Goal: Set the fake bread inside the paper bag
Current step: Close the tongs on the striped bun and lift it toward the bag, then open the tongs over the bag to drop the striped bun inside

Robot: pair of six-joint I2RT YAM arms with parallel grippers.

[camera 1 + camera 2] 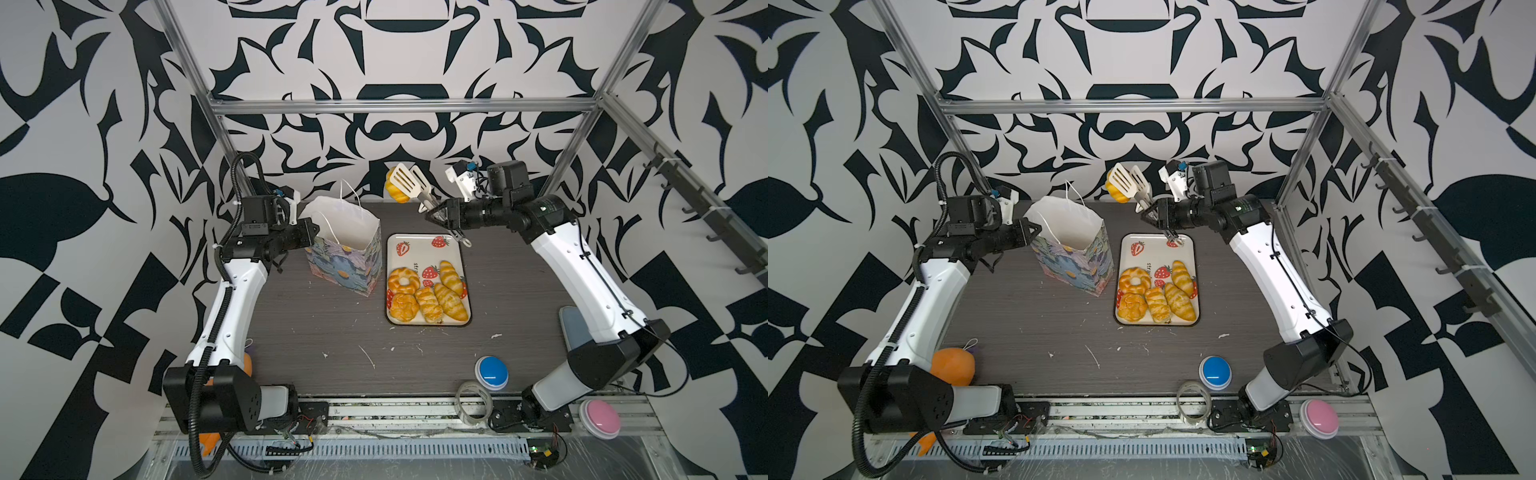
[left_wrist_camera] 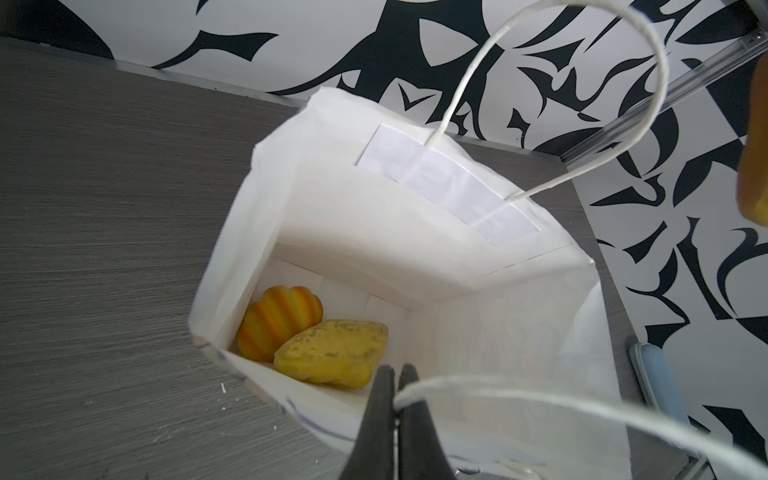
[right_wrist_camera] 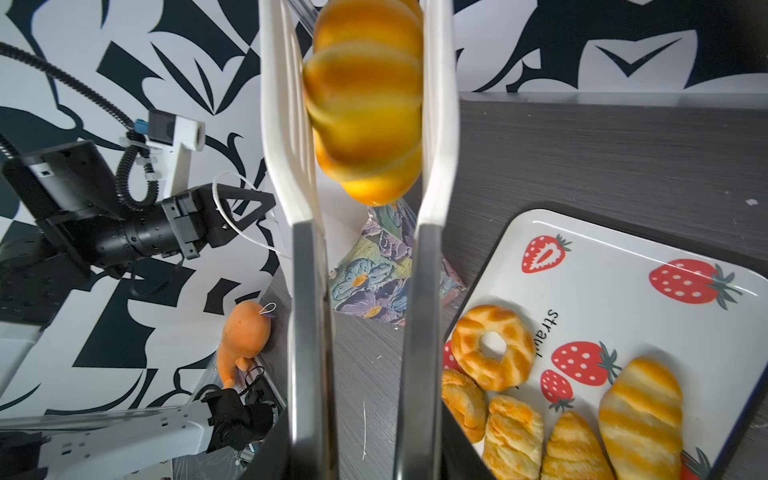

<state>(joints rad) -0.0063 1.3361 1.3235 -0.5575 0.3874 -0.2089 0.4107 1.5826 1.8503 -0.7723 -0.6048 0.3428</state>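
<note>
We see 1 striped loaf [image 3: 365,104] of the fake bread pinched between the white slotted heads of the tongs [image 1: 409,183], lifted well clear of the table [image 1: 332,332]. In both top views it shows beyond the far end of the tray [image 1: 419,253] and to the right of the mouth of the paper bag [image 1: 345,257], not inside it. In the left wrist view, 2 pieces lie on the bag's white floor: a second striped loaf [image 2: 278,322] and a paler piece [image 2: 332,353] touching it. 5 more rest on the strawberry-printed tray just right of the bag: a ring [image 1: 404,280], a round bun [image 1: 404,306], a croissant [image 1: 430,304], a long loaf [image 1: 451,302] and a shorter loaf [image 1: 452,272].

The bag stands upright and open. At its left rim the left gripper [image 2: 397,378] has its jaws pressed together on the near cord handle [image 2: 432,386]. The left arm [image 1: 232,303] climbs from its base at the near left, forearm sloping up and away, wrist bent so the gripper lies level and points rightward at the bag.

The right gripper [image 1: 434,214] is squeezed onto the tongs' metal arms. The right arm [image 1: 582,282] rises from the near right, forearm sloping toward the far wall, wrist turned leftward. The tongs angle up and leftward from it.

By the front edge sit a blue button [image 1: 491,371], a pink button [image 1: 600,417] and a tape roll [image 1: 473,402].
</note>
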